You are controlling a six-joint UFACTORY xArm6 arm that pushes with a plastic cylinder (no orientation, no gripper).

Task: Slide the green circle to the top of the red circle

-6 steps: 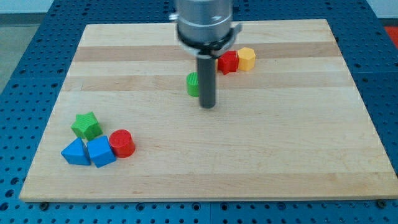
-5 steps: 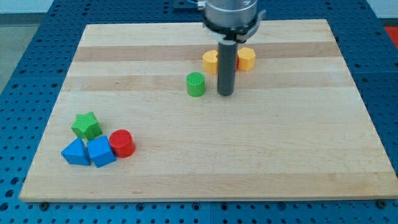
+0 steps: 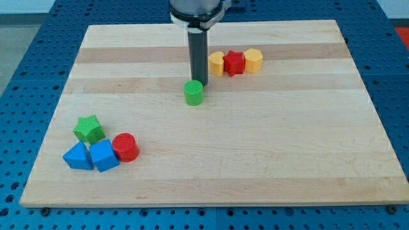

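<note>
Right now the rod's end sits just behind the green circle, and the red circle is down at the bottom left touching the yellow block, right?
Not quite. In the camera view the red circle touches a blue block, not a yellow one. The rest holds: my tip is just behind the green circle.

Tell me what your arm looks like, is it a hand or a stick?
More like a stick. My arm ends in a straight, dark grey rod, round like a thick pencil, with no hand on it. At the view's top it plugs into a wider round grey and black collar. My tip is the plain blunt bottom end, right behind the green circle. No cables or markings show.
</note>
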